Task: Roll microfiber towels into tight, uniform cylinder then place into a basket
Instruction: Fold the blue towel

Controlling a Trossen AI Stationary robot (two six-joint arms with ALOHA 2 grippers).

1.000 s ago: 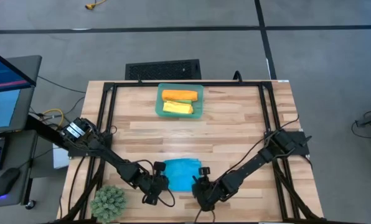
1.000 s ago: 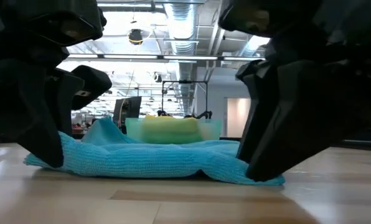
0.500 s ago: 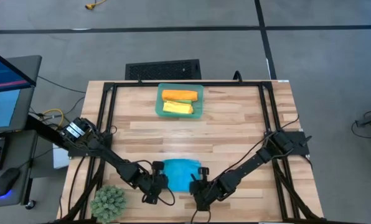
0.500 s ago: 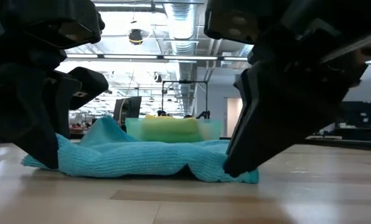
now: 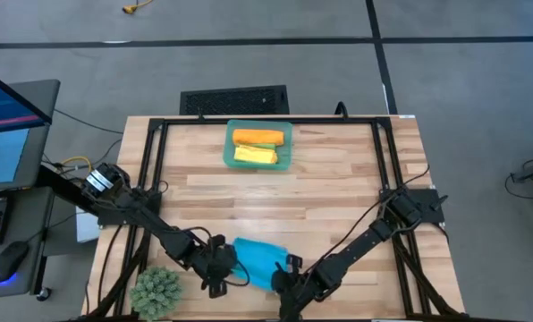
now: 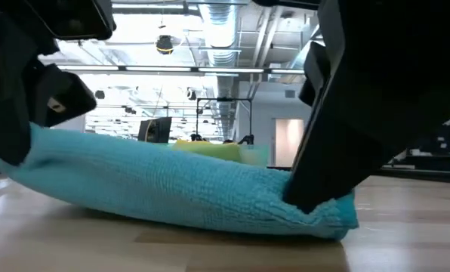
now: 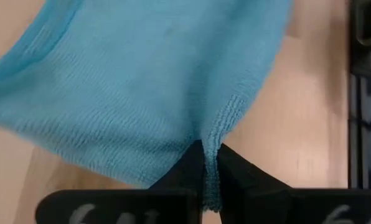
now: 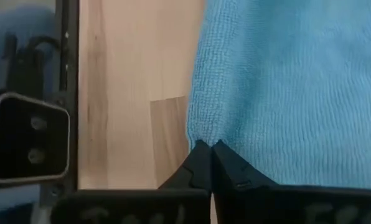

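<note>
A bright blue microfiber towel (image 5: 256,258) lies near the table's front edge, between my two grippers. My left gripper (image 5: 229,271) is shut on its left near part, and my right gripper (image 5: 283,275) is shut on its right near part. In the low view the towel (image 6: 180,193) is raised at its left end and sags to the table toward its right end. The teal basket (image 5: 230,145) stands at the far middle of the table. It holds an orange roll (image 5: 258,137) and a yellow roll (image 5: 255,156). My left gripper pinches the towel's hemmed edge (image 7: 218,134) between its two fingers, slanting down from the table's near left. That end of the towel (image 6: 51,155) is lifted off the table and the cloth slopes down from it. My right gripper pinches the towel at a corner of its edge (image 8: 198,127) between its two fingers, slanting down from the near right. That end (image 6: 327,215) hangs just above the wood.
A spiky green plant ball (image 5: 156,291) sits at the near left corner, close to my left arm. Black frame rails (image 5: 155,170) run along the table's left, right and far sides. The wood between the towel and the basket (image 5: 266,197) is bare.
My right gripper has shut on the towel's right near part. Both grippers have rolled and risen a little, drawing toward the table's near edge. The towel's near side has come up, its left end highest, and the cloth has shifted nearer and turned askew.
</note>
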